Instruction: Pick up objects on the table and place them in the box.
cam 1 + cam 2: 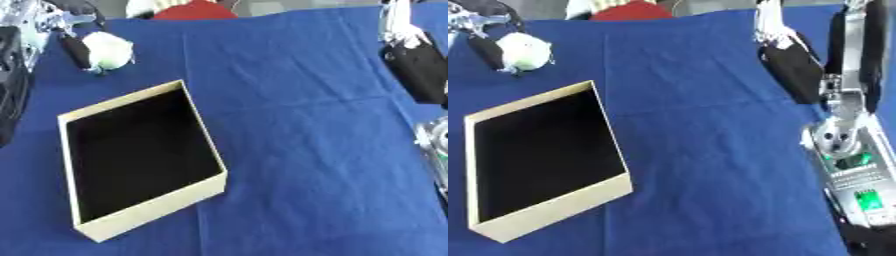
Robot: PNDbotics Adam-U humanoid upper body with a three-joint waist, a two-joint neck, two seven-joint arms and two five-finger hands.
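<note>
Table: a blue cloth point(297, 125) is covering the whole work surface, with a few creases running across it.
Box: a cream cardboard box point(153, 210) with a dark inside is lying open on the left half of the cloth, turned askew, and nothing is showing inside it.
Ball: a white, roundish, soft-looking thing point(525, 51) is sitting at the far left corner of the cloth, beyond the box and apart from it.
Left hand: the left hand point(485, 50) is reaching in from the upper left, and 1 dark finger is lying against the ball's left side; how far its fingers are curled is hidden, so I cannot tell whether it is holding the ball.
Right hand: the right hand point(791, 67) is hanging over the far right of the cloth, well apart from the box, with its dark fingers pointing down and touching nothing; whether they are straight or curled I cannot tell.
Right arm: the silver and black forearm point(846, 150) is filling the right edge of the right eye view.
</note>
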